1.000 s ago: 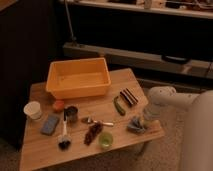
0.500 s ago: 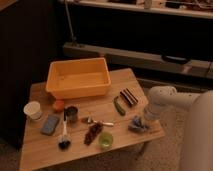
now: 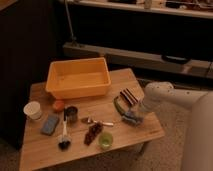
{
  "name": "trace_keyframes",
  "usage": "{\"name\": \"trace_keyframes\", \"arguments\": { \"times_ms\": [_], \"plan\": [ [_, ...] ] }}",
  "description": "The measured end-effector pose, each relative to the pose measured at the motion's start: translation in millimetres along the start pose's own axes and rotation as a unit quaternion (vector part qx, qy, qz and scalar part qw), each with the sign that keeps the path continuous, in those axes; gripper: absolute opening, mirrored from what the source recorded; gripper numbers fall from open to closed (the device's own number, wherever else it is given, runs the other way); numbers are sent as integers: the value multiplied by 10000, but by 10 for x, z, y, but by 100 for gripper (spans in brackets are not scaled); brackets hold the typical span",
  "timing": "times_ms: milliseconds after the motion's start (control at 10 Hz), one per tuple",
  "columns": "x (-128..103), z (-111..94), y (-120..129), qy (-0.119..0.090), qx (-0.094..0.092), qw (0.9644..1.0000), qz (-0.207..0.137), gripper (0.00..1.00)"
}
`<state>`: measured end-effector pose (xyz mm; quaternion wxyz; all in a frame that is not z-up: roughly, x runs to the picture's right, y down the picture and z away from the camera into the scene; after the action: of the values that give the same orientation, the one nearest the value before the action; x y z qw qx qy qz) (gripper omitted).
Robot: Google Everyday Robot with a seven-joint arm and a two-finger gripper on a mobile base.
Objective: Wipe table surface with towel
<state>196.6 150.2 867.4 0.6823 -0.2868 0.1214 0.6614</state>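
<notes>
The wooden table (image 3: pixel 45 155) stands in the middle of the camera view. A small crumpled blue-grey towel (image 3: pixel 129 120) lies near the table's right edge. My gripper (image 3: pixel 132 116) is at the end of the white arm (image 3: pixel 160 95), which reaches in from the right. The gripper is down on the towel and hides part of it.
On the table are a yellow bin (image 3: pixel 78 77), a white cup (image 3: pixel 33 110), an orange object (image 3: pixel 58 105), a blue sponge (image 3: pixel 50 124), a dark tin (image 3: pixel 71 114), a brush (image 3: pixel 64 139), a spoon (image 3: pixel 97 122), a green cup (image 3: pixel 105 141) and a dark striped packet (image 3: pixel 129 96). Dark shelving stands behind.
The arm and gripper have shifted slightly left and up over the towel. The other objects on the table have not moved.
</notes>
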Motion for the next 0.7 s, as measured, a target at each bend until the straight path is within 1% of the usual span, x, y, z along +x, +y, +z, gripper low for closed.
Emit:
{"name": "trace_keyframes", "arguments": {
  "times_ms": [200,300,500,600,700],
  "plan": [
    [-39,77,104,50,-112,9998,-150,0],
    [17,121,244,143,-243,9990,-337,0],
    [174,112,360,274,-335,9975,-560,0],
    [284,103,471,370,-368,9960,-732,0],
    [415,94,610,487,-397,9935,-946,0]
  ]
}}
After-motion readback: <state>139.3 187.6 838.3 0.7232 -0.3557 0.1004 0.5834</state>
